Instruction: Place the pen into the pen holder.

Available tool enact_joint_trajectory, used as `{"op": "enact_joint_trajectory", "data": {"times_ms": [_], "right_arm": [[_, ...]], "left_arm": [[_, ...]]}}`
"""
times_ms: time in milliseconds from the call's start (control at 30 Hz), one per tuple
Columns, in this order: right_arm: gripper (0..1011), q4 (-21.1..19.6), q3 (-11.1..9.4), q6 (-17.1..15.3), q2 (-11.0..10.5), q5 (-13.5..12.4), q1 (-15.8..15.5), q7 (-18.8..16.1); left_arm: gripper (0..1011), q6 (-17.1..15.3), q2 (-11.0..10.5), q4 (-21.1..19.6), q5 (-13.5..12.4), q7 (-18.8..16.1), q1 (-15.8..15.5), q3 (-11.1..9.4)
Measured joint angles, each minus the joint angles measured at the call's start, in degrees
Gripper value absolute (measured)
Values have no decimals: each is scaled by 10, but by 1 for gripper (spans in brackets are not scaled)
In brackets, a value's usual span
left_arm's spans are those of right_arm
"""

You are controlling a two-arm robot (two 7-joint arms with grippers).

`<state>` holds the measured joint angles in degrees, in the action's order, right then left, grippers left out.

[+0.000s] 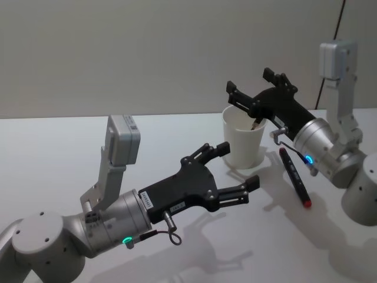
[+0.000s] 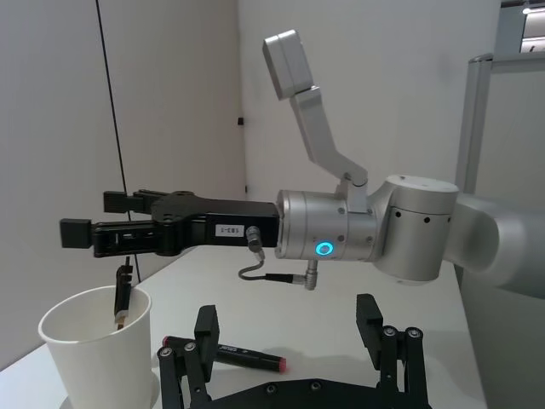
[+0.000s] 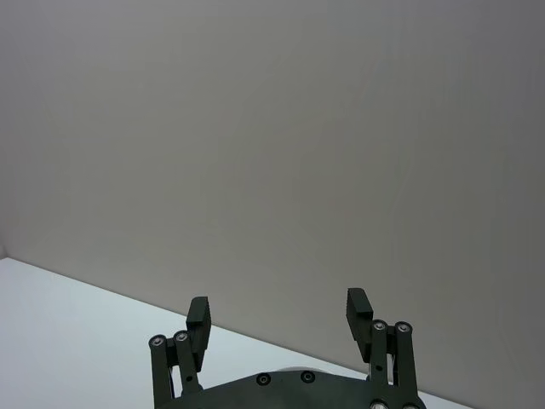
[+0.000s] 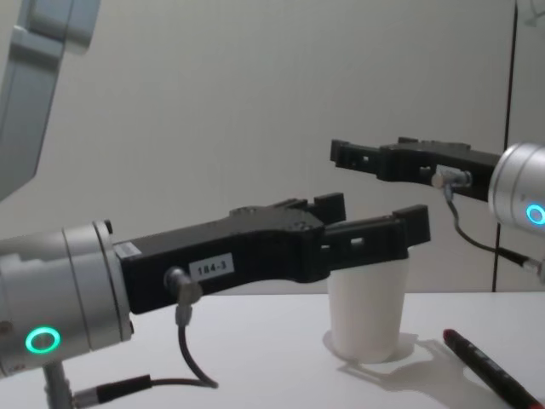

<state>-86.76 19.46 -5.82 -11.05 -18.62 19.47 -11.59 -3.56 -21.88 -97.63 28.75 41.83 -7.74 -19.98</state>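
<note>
A pen (image 1: pixel 255 124) leans inside the white cup (image 1: pixel 244 144) and the right gripper (image 1: pixel 250 87) hangs open just above its rim, so that arm should rise straight up without nudging the light cup, while the left gripper (image 1: pixel 238 166) hovers open nearby.

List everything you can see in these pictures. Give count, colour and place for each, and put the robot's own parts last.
white paper cup: one, white, standing upright on the table, below the right gripper.
slim dark pen: one, dark with a brownish end, standing inside the cup and leaning on its rim.
black marker with a red end: one, black and red, lying flat on the table to the right of the cup.
white table: one, white, under everything.
left gripper: one, black, open and empty, held above the table near the cup.
right gripper: one, black, open and empty, above the cup's mouth.
</note>
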Motion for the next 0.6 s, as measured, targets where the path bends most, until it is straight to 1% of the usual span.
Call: {"op": "enact_joint_trajectory", "data": {"times_ms": [167, 200, 433, 533, 567, 600], "right_arm": [[1002, -8, -4, 2, -5, 1, -12, 5], [1002, -13, -6, 3, -8, 1, -18, 7], [1002, -38, -17, 10, -22, 6, -53, 20], [1002, -50, -23, 13, -28, 7, -69, 27], [1002, -52, -24, 14, -30, 7, -74, 28], [1002, -58, -27, 15, -33, 9, -82, 31]], "left_arm": [[1001, 1, 0, 2, -8, -20, -3, -3], [1001, 1, 0, 3, -9, -24, -3, -4], [1001, 5, 0, 8, -31, -74, -11, -11], [1001, 7, 0, 11, -42, -102, -15, -15], [1001, 7, 0, 11, -42, -102, -15, -15], [1001, 8, 0, 13, -47, -113, -16, -17]]}}
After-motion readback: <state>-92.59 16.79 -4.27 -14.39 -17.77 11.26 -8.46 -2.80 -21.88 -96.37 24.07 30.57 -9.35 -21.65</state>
